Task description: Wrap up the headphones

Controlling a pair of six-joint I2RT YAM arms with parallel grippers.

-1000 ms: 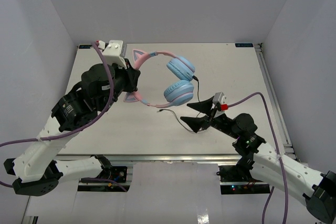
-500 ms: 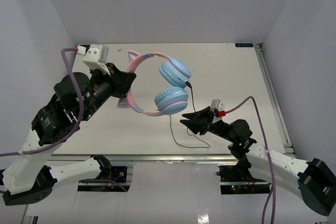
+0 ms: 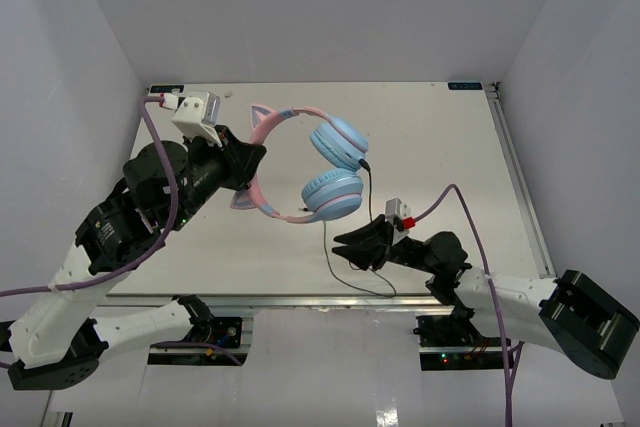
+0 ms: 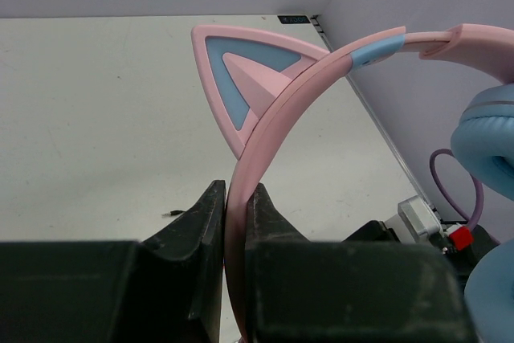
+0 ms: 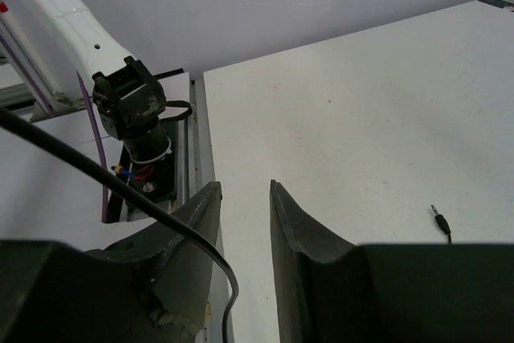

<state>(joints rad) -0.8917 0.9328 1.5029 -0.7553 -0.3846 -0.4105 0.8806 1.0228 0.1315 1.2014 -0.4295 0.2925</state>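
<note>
The headphones (image 3: 300, 162) hang above the table, with a pink headband (image 4: 273, 118), a cat ear (image 4: 241, 70) and light blue ear cups (image 3: 333, 194). My left gripper (image 3: 248, 160) is shut on the headband, whose pink strip sits tight between the fingers (image 4: 205, 214). The thin black cord (image 3: 326, 255) drops from the cups to the table near the front edge. My right gripper (image 3: 346, 247) is open and low, just right of the hanging cord. In the right wrist view the cord (image 5: 120, 190) crosses the outside of one finger, not between the jaws. The cord's plug (image 5: 440, 222) lies on the table.
The table's front metal rail (image 5: 197, 158) runs just below the right gripper. The left arm's base (image 5: 132, 106) stands beyond it. A purple arm cable (image 3: 465, 197) loops behind the right wrist. White walls close in the table on three sides.
</note>
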